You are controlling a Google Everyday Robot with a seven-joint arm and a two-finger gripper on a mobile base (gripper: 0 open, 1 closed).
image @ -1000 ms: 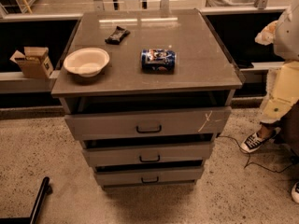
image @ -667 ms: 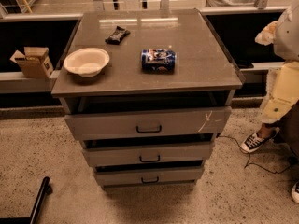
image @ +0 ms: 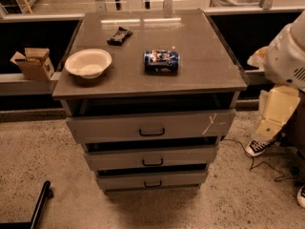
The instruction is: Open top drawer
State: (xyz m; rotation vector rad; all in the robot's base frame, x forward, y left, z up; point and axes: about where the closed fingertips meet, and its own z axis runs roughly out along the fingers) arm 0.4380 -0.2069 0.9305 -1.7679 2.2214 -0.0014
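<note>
1. The gripper (image: 272,120) is the pale end of the white arm (image: 287,56). It hangs at the far right, beside the cabinet (image: 224,42) and clear of it. It is released, not clenched. It touches no drawer, and nothing shows in its hold.
2. It probably hangs off to the side because the reach has only just begun, which leaves the drawer fronts unblocked.
3. The top drawer (image: 109,127) lies just left of the gripper, near but apart. Its white scratches (image: 210,123) are on the end closest to the gripper. A dark gap shows above its front, and it looks barely out, if at all.
4. The handle (image: 151,132) sits further left, at the middle of the front. By my judgement, the gripper must cross to it and pull straight out.
5. Two narrower drawers (image: 152,157) lie below and left.
6. Up and left of the gripper, a can (image: 161,61), a bowl (image: 88,63) and a dark wrapper (image: 119,35) rest on the fixed top. A pull should not disturb them.
7. A shoe (image: 257,148) lies just below the gripper, and a box (image: 33,64) sits farthest left.
</note>
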